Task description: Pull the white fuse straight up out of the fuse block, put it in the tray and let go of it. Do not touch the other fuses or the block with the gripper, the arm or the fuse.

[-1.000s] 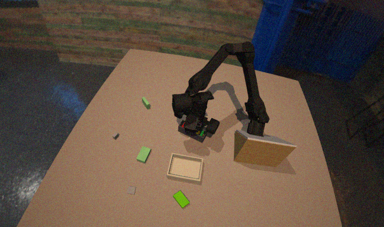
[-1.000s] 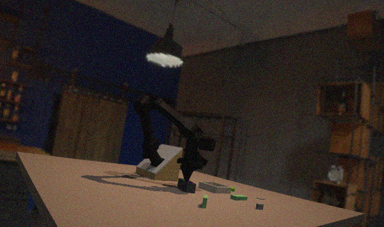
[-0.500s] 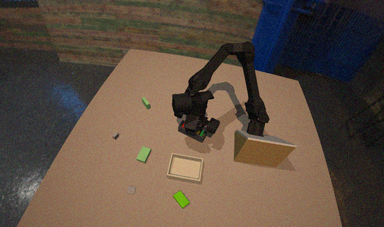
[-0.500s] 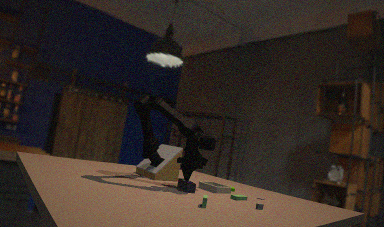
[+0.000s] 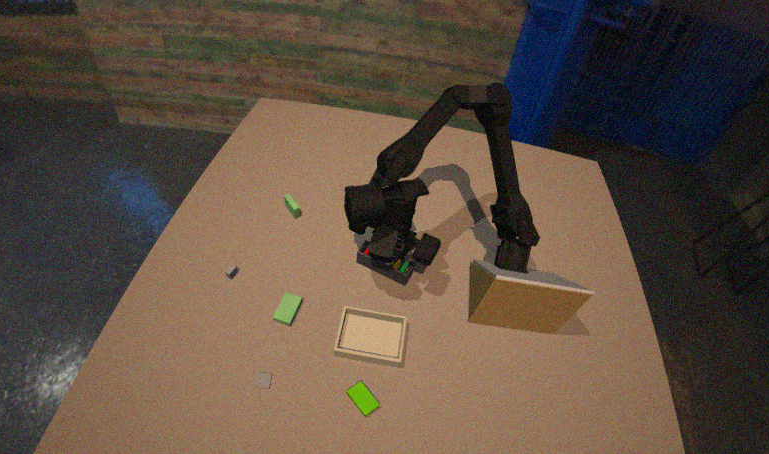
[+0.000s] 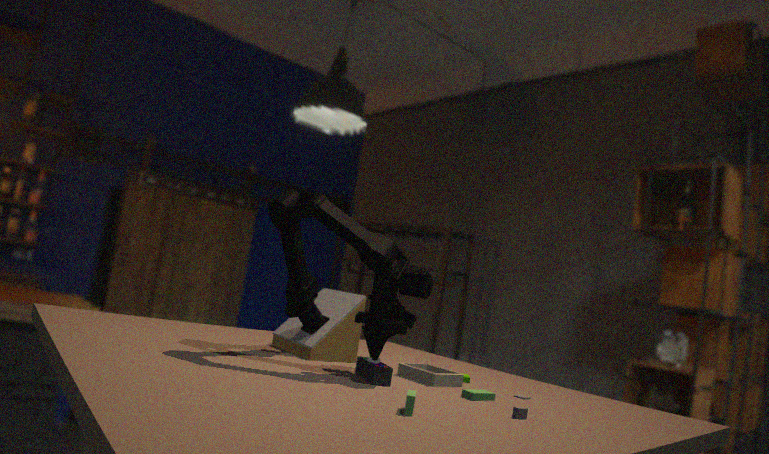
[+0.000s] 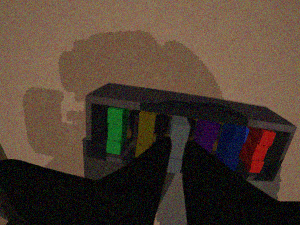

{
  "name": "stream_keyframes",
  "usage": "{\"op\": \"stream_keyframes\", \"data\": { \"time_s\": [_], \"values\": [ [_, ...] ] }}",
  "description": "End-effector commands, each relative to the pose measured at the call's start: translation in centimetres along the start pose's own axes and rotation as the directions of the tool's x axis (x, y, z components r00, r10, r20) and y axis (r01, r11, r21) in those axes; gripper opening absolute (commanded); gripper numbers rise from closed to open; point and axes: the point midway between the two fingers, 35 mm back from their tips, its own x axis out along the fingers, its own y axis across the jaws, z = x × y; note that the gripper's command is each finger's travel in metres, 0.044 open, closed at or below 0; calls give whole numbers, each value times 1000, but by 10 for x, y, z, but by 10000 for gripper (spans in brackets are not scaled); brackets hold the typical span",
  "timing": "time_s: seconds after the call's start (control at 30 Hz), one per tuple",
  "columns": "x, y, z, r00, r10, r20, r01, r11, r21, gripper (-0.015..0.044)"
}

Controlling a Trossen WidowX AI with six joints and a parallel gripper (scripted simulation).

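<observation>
The dark fuse block [image 5: 384,269] [image 6: 366,370] [image 7: 121,91] stands on the table under the arm. The white fuse [image 7: 180,130] is in its row, between the yellow fuse [image 7: 145,134] and the purple fuse [image 7: 206,133]. My gripper [image 7: 176,145] [image 6: 375,359] points down at the block and is shut on the white fuse, a fingertip on each side of it. How deep the fuse sits in its slot is hidden. The pale tray [image 5: 370,359] [image 6: 432,380] lies beside the block and holds nothing.
Green [image 7: 115,131], blue [image 7: 233,144] and red [image 7: 262,149] fuses also sit in the block. A wedge-shaped box [image 5: 522,304] [image 6: 336,341] stands by the arm's base. Green blocks [image 5: 288,308] [image 5: 363,398] [image 5: 292,205] and small grey pieces [image 5: 231,272] [image 5: 263,380] lie around the tray.
</observation>
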Motion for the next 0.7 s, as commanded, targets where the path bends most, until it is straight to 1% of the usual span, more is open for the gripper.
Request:
{"op": "stream_keyframes", "data": {
  "time_s": [0.0,0.67],
  "values": [
    [-2,0,0,1000,1,2,-1,1000,5,0],
    [-12,0,0,1000,1,1,-1,1000,4,0]
  ]
}}
